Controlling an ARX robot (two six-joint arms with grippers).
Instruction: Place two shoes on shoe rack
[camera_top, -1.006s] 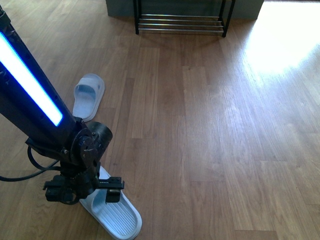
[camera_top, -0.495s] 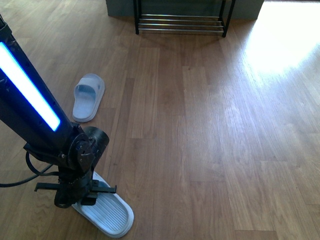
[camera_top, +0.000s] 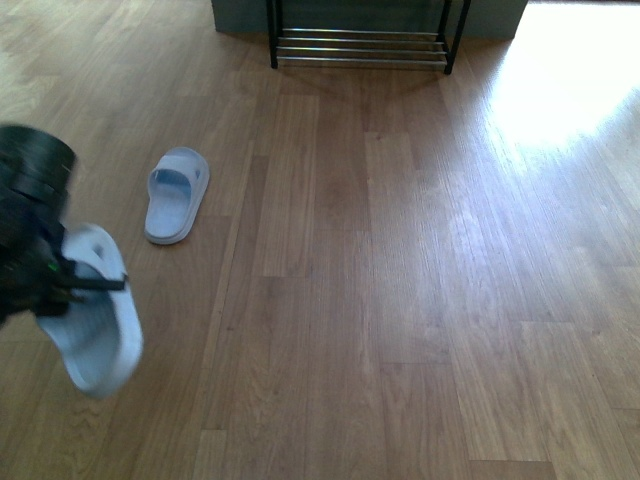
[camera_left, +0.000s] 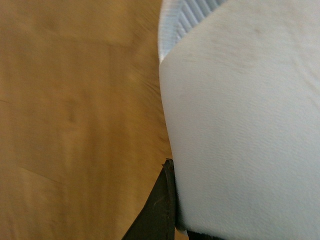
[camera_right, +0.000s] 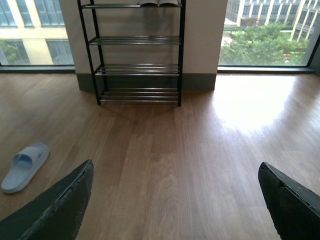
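Floor (camera_top: 420, 300): warm brown wood-look planks running away from the camera. Bare over most of the front view, with a washed-out patch of daylight at upper right. Shoe rack (camera_top: 360, 45) at top centre, black side frames and thin chrome rods, feet on the planks.

Right wrist view shows the same rack rising in several tiers against a pale pillar (camera_right: 200, 30) with a grey skirting. Tall windows (camera_right: 265, 35) either side; buildings and green trees outside.

Left hand (camera_top: 85, 283) at the left edge of the front view, blurred, clamped on a pale blue slide (camera_top: 95, 330) that hangs clear of the floor. In the left wrist view the slide's smooth pale surface fills the right side, with one dark finger (camera_left: 160, 210) against it at bottom centre.

Second slide (camera_top: 177, 195) lies flat on the planks at upper left, well apart from the rack.

Right hand (camera_right: 175, 170) spread wide, nothing between its fingers (camera_right: 60, 205), floor and the rack beyond.
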